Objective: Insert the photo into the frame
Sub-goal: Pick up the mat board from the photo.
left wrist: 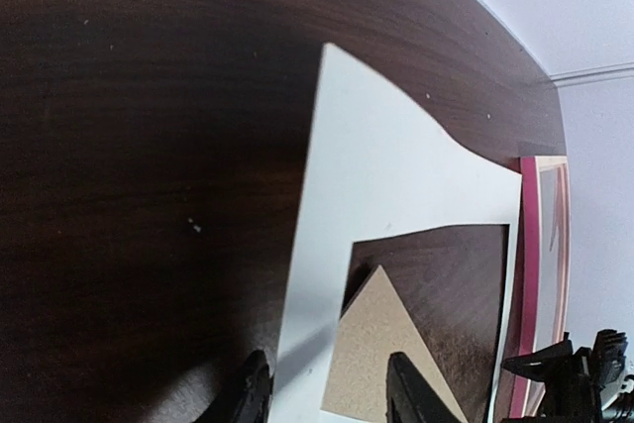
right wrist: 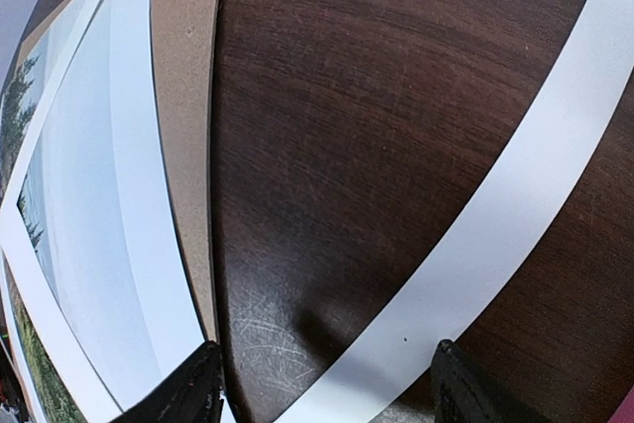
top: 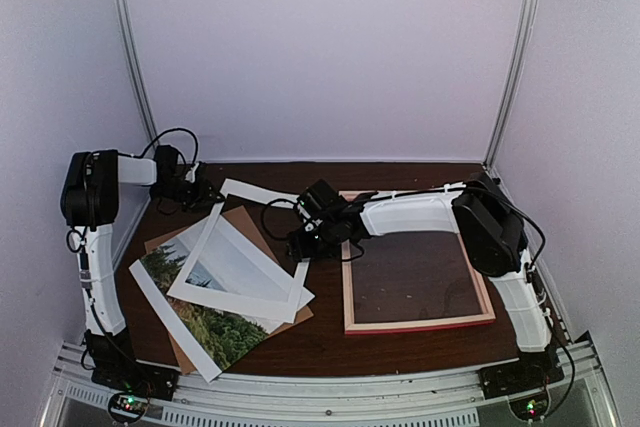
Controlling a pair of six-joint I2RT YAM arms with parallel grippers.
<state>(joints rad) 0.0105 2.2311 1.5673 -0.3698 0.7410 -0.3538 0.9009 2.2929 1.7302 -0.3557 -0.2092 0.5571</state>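
One photo [top: 215,332], one mat [top: 237,302] and one board [top: 245,222] overlap by the counter's [top: 330,347] left edge. One frame [top: 420,325] lies right. The left claw [top: 205,192] and right claw [top: 300,242] both gape at the mat.

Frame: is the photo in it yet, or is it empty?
Empty: the frame shows only a dark surface inside; the photo lies left of it, partly under a white mat.

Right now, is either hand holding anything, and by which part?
Nothing looks held. The left hand, open, straddles a border of the white mat near its corner; the right hand hangs open over another strip.
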